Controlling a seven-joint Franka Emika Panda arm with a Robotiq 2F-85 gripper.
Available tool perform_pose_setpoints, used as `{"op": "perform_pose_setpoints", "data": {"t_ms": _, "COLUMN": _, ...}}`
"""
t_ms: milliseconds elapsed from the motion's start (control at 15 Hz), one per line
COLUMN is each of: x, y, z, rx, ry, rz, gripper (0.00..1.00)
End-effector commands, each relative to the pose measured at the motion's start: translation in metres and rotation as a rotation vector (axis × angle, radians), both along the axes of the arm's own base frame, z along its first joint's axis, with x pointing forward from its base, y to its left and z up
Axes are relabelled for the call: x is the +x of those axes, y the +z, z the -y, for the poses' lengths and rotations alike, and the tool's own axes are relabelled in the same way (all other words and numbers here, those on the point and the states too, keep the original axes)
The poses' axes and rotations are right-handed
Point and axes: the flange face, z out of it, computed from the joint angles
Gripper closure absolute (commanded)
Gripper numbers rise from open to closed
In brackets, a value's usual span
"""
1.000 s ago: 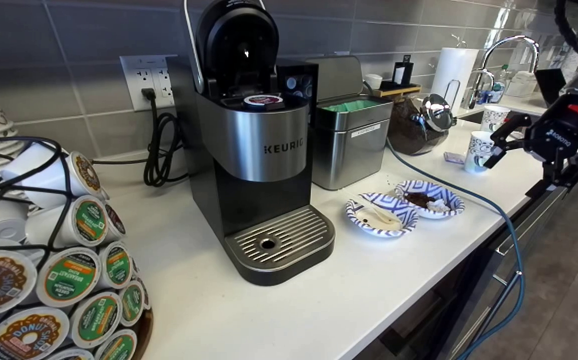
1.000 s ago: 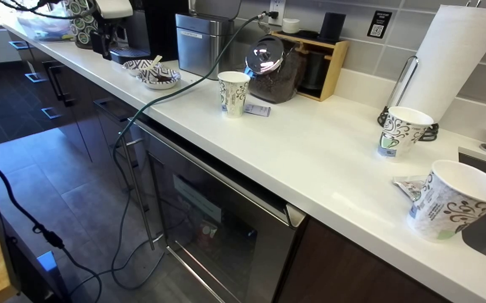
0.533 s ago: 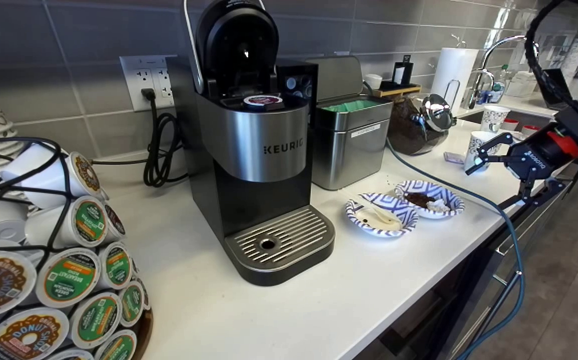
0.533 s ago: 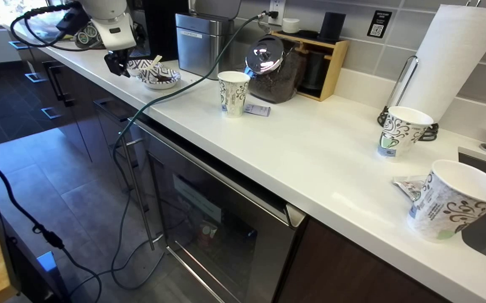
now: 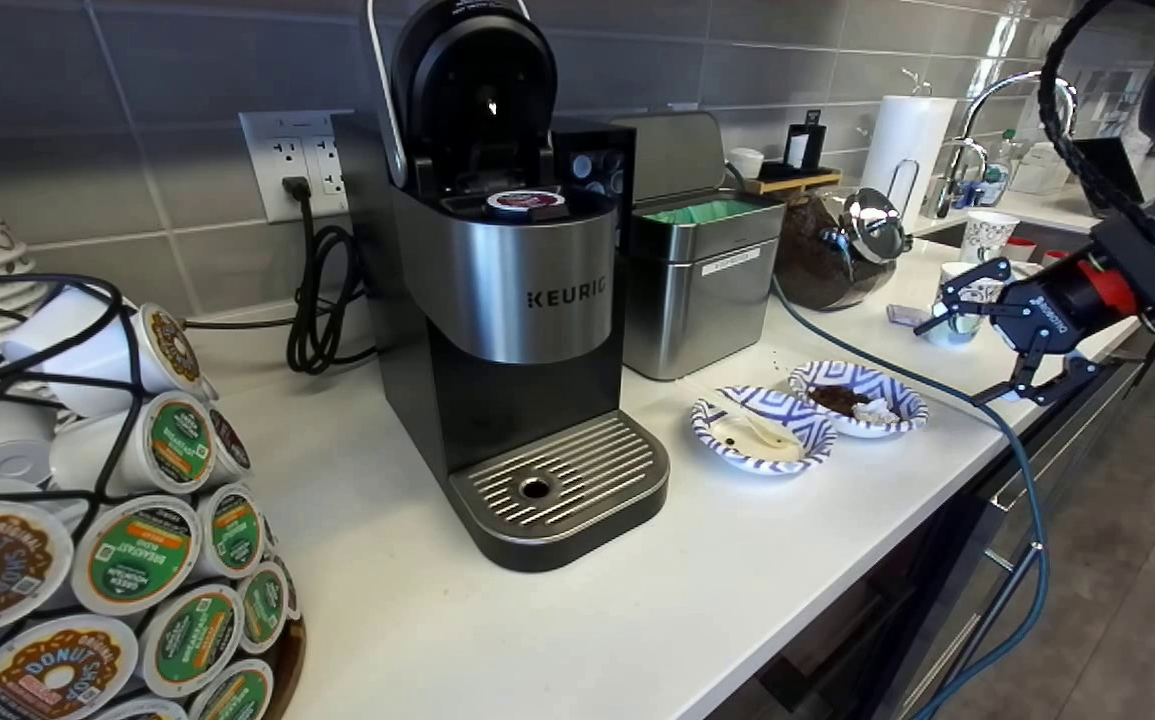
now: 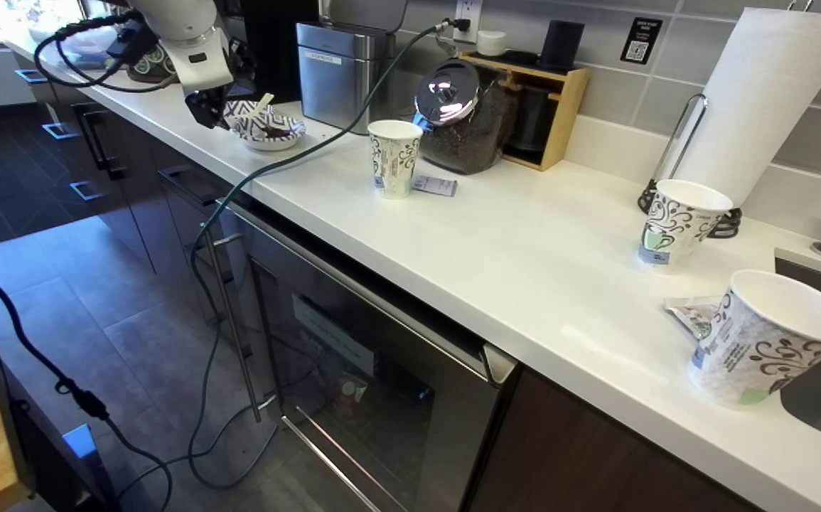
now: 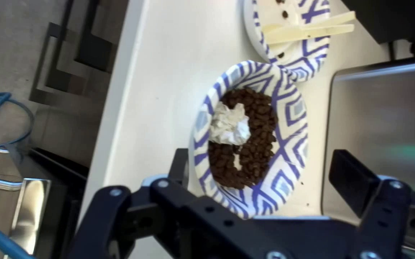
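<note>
Blue-white bowl (image 7: 293, 118) w/ beans (image 7: 261, 144) & a crumpled white wad (image 7: 230, 126) sits on counter (image 7: 167, 79), near & ahead of my gripper (image 5: 949, 364), which holds nothing, jaws wide apart. Prob. lining-up step; next move, I'd guess, calls for slow centring on bowl w/o nudging it.

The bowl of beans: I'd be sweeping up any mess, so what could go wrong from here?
Spill: in the wrist view the open gripper frames the bowl; coming down off-centre, it might catch the rim and tip out beans.
Mixed pickup: the crumpled white piece lies among beans, so a grab there could scoop some along.
Snag: the blue cable crosses the counter near the bowl and might get dragged.
</note>
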Motion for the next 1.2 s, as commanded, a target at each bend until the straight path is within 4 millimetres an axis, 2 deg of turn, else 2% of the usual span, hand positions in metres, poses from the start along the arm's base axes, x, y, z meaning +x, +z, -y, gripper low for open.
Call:
{"op": "perform_pose_setpoints", "data": {"t_ms": 0, "x": 0.018, "y": -0.005, "z": 0.001, "rx": 0.005, "ry": -0.050, "rz": 0.132, "gripper": 0.00}}
{"op": "perform_pose_setpoints", "data": {"t_ms": 333, "x": 0.017, "y": -0.032, "z": 0.000, "rx": -0.084, "ry": -0.017, "rz": 0.244, "gripper": 0.00}}
{"op": "perform_pose_setpoints", "data": {"t_ms": 533, "x": 0.008, "y": -0.048, "z": 0.003, "rx": -0.178, "ry": -0.002, "rz": 0.288, "gripper": 0.00}}
{"op": "perform_pose_setpoints", "data": {"t_ms": 733, "x": 0.001, "y": -0.057, "z": 0.008, "rx": -0.222, "ry": -0.020, "rz": 0.327, "gripper": 0.00}}
{"op": "perform_pose_setpoints", "data": {"t_ms": 933, "x": 0.000, "y": -0.065, "z": 0.001, "rx": -0.232, "ry": 0.008, "rz": 0.353, "gripper": 0.00}}
{"op": "perform_pose_setpoints", "data": {"t_ms": 1000, "x": 0.000, "y": -0.067, "z": -0.001, "rx": -0.237, "ry": 0.014, "rz": 0.359, "gripper": 0.05}}
{"op": "perform_pose_setpoints", "data": {"t_ms": 1067, "x": -0.001, "y": -0.068, "z": -0.003, "rx": -0.237, "ry": 0.023, "rz": 0.364, "gripper": 0.28}}
{"op": "perform_pose_setpoints", "data": {"t_ms": 1133, "x": -0.001, "y": -0.070, "z": -0.004, "rx": -0.238, "ry": 0.030, "rz": 0.368, "gripper": 0.29}}
